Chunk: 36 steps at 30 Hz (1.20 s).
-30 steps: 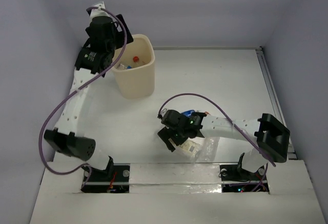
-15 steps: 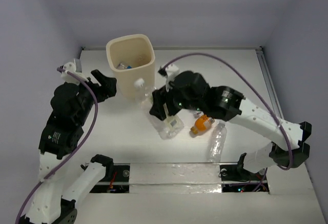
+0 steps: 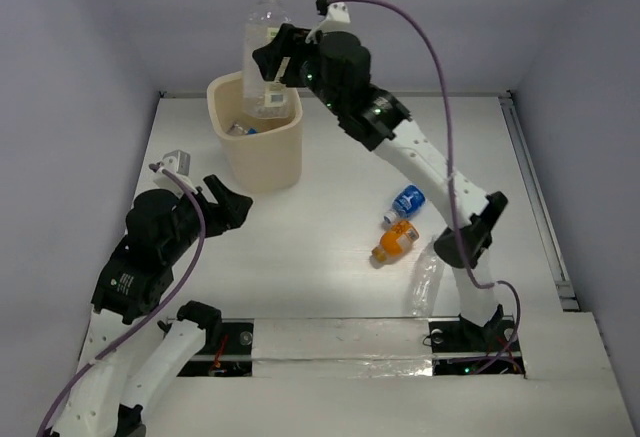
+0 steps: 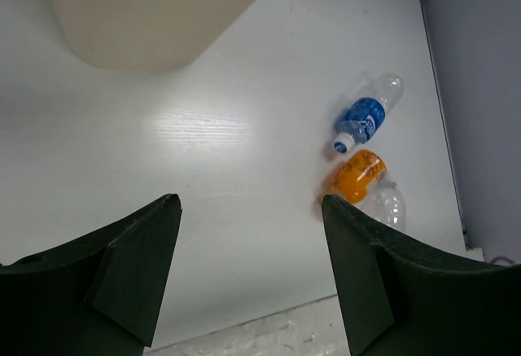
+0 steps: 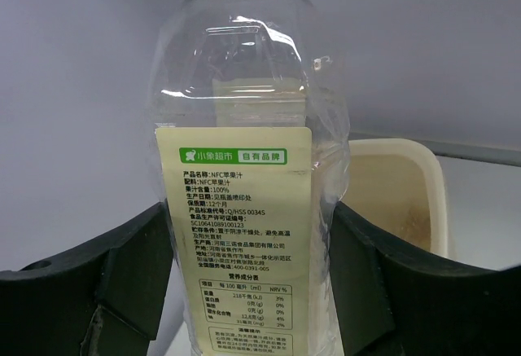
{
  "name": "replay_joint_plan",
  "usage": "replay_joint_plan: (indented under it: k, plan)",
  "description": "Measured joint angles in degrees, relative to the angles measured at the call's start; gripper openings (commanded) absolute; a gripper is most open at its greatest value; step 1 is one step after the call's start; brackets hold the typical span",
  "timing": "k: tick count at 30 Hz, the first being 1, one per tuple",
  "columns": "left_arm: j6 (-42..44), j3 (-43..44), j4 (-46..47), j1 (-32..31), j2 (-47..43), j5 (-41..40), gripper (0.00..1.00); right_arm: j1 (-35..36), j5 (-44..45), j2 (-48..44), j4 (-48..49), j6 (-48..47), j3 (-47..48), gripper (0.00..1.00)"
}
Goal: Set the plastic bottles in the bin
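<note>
Overhead, the right tool (image 3: 278,65) is clamped on the yellow-label bottle (image 3: 263,37), held upright over the bin (image 3: 265,162) mouth. The left tool (image 3: 228,205), fingers apart and empty, hangs by the bin's near-left corner. The blue bottle (image 3: 407,200), orange bottle (image 3: 393,244) and clear bottle (image 3: 425,282) lie clustered, apart from the bench (image 3: 330,257) right edge. At the left wrist, bare bench (image 4: 228,128) separates the tool (image 4: 248,205) from those three; bin wall (image 4: 155,14) fills the top-left. At the right wrist, both fingers (image 5: 138,274) press the bottle (image 5: 244,234); the bin rim (image 5: 399,154) shows behind.
</note>
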Motion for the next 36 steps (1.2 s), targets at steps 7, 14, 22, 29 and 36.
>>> replay_joint_plan:
  k: [7, 14, 22, 29, 36]
  plan:
    - [-1.4, -1.2, 0.1, -2.7, 0.5, 3.1, 0.66, -0.2, 7.8, 18.2, 9.8, 3.4, 7.4, 0.59]
    - [-2.3, -3.1, 1.7, -3.5, 1.6, 5.7, 0.66, -0.3, 8.8, 14.6, 15.2, 2.3, -6.0, 1.0]
    - [-2.4, -3.5, 6.0, -4.3, 4.9, 6.7, 0.66, -0.2, 9.5, -0.5, 18.7, -3.2, -14.7, 0.93]
    - [-1.8, -2.4, 11.8, -10.1, 11.7, 7.6, 0.19, -0.2, 10.7, -27.3, 20.5, -5.3, -36.2, 0.0]
    - [0.2, 4.7, 18.9, -28.5, 29.6, 0.5, 0.1, -0.6, 15.2, -63.6, 11.4, 4.3, -71.6, 0.0]
